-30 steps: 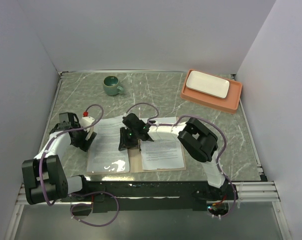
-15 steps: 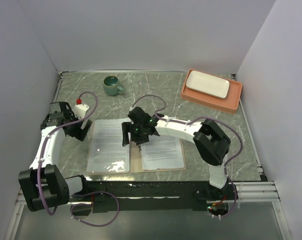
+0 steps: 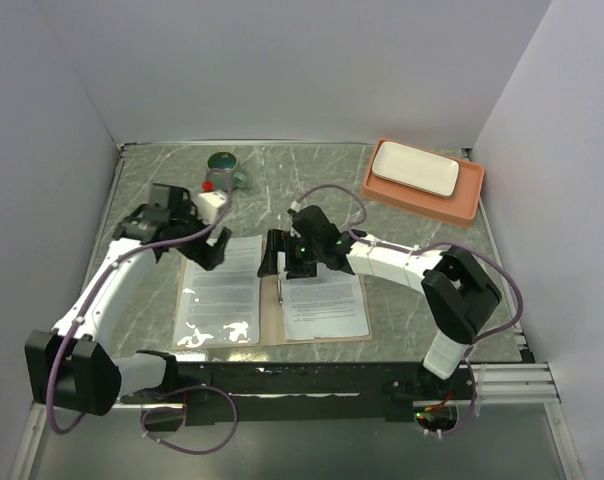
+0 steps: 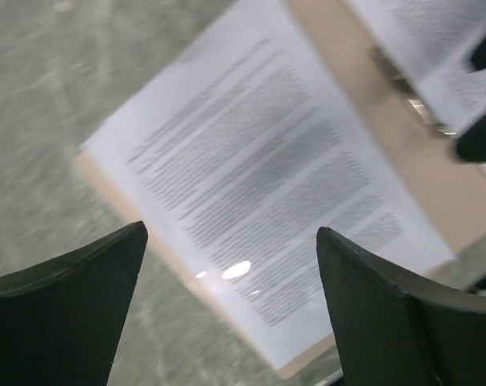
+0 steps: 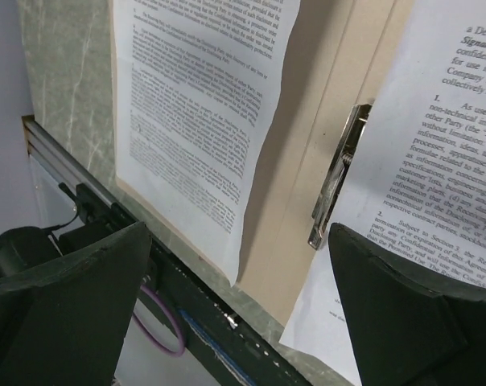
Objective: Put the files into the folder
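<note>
left pincer (image 4: 229, 233): jaws wide apart, nothing held; hung above the paper, no contact seen.
left sheet (image 4: 243, 177): one of the files, directly beneath the left pincer. It is laid flat on the left half of the folder (image 4: 408, 141), with a tan margin showing at its outer and near edges.
right pincer (image 5: 241, 233): fingers spread wide, nothing gripped; held over the folder spine, between the two sheets.
clip (image 5: 338, 181): just ahead of the right pincer, on the spine. Whether paper is pinned under it cannot be told.
right sheet (image 5: 444, 145): just to the right of the right pincer, on the right half, with its inner edge touching the clip.
done: both files are judged placed, one per half.
left: the folder is still open. Fastening under the clip and closing are judged outstanding, if they are wanted.
edges: the left sheet's inner edge looks slightly raised beside the right pincer, and a shadow is cast on the spine. The folder's near edge is close to the counter (image 3: 312, 180) rim, so little slack is judged there.
room: bare counter is seen left of the left pincer, up to the side wall. The mug (image 3: 225, 163) is near, beyond the left pincer, and partly hidden by the arm. The tray (image 3: 422, 200) with the plate (image 3: 414, 168) is well apart, right of and beyond the right pincer. The two pincers are near each other, so crossing paths is judged the main risk.
</note>
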Motion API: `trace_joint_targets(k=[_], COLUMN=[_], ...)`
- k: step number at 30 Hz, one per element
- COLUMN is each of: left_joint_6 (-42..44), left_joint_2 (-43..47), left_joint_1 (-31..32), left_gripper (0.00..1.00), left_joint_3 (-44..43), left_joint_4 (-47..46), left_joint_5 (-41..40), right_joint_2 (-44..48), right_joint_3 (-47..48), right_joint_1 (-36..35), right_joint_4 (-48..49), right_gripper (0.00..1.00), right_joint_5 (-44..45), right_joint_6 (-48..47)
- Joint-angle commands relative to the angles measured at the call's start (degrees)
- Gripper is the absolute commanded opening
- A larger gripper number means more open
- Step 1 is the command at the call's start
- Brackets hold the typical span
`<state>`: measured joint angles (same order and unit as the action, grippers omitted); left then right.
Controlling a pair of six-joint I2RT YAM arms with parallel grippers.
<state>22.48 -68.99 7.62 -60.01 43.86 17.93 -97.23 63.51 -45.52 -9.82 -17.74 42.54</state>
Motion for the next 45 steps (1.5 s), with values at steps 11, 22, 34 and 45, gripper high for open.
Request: trace_joint_targets(k=[11,22,34,45], left_joint_6=[-18.08,-17.04,-16.15,-15.71], left_joint_2=[-11.42,-22.06,-26.98,-29.18], left_joint_1=[16.72,24.19,26.57,27.89], left_gripper=[0.92,0.91,0.9,0.89], left_joint_3=[-3.62,-6.52,-4.07,-3.54], left_joint_4=[-11.24,-13.44,-16.17,-17.14], left_joint_5=[2.2,-4.74,-11.6,-13.8], right_joint_2=[0.72,9.86,20.41,24.36], right_joint_3=[-13.05,-21.58,-20.0,-20.09], right_joint_1=[3.68,7.28,8.87,-0.26], right_joint_4=[9.56,8.16,-7.03,2.16], right_gripper=[0.98,0.98,0.94,0.75], right_joint_5=[6.13,10.79,23.79,22.39], right_joint_6=[4.83,4.48,-0.88,-6.33])
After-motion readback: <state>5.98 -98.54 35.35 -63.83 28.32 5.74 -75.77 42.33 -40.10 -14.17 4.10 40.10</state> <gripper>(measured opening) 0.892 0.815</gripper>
